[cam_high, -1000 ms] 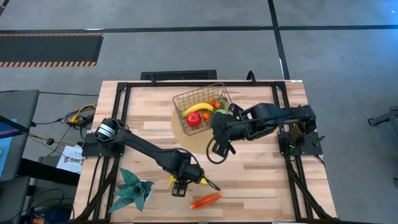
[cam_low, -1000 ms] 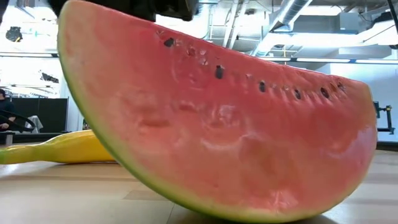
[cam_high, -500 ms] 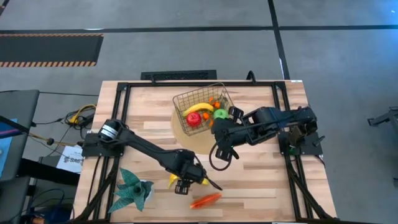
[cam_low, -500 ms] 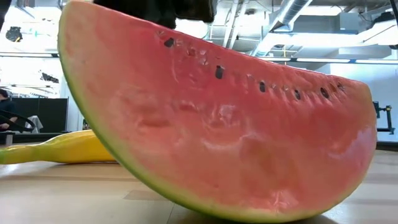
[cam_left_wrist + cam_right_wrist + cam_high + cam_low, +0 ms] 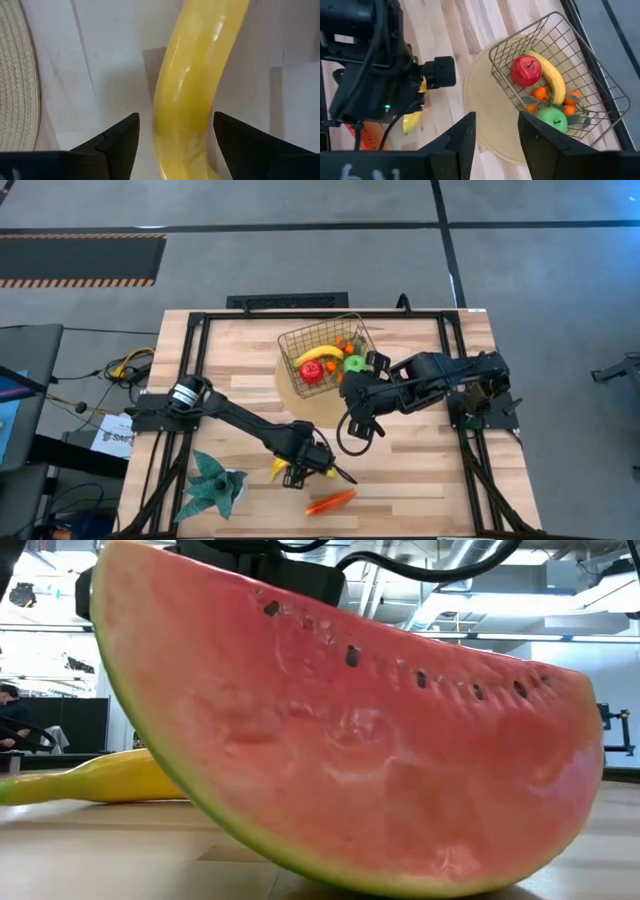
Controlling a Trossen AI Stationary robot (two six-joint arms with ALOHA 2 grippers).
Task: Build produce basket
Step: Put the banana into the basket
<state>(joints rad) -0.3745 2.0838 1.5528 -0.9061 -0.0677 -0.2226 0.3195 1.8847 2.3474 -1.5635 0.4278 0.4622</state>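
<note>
A yellow banana [image 5: 190, 85] lies flat on the wood table near its front edge, left of a red watermelon slice [image 5: 331, 502]. My left gripper [image 5: 176, 135] is open and points down over the banana, one finger on each side of it and lying across its length. I cannot tell whether either finger touches it. The gold wire basket [image 5: 325, 352] stands on a round tan mat [image 5: 300, 392] at the back. It holds a red apple [image 5: 525, 70], a second banana, a green apple and tangerines. My right gripper [image 5: 495, 135] hangs open, high above the table, right of the mat.
A teal spiky plant [image 5: 215, 485] stands at the front left corner, close to my left arm. In the low view the watermelon slice [image 5: 350, 740] fills most of the picture, with the banana [image 5: 100, 780] behind it. Bare wood lies front right.
My left gripper has come down toward the banana, its dark body now showing lower behind the watermelon slice in the low view. The banana and the slice have not moved.
</note>
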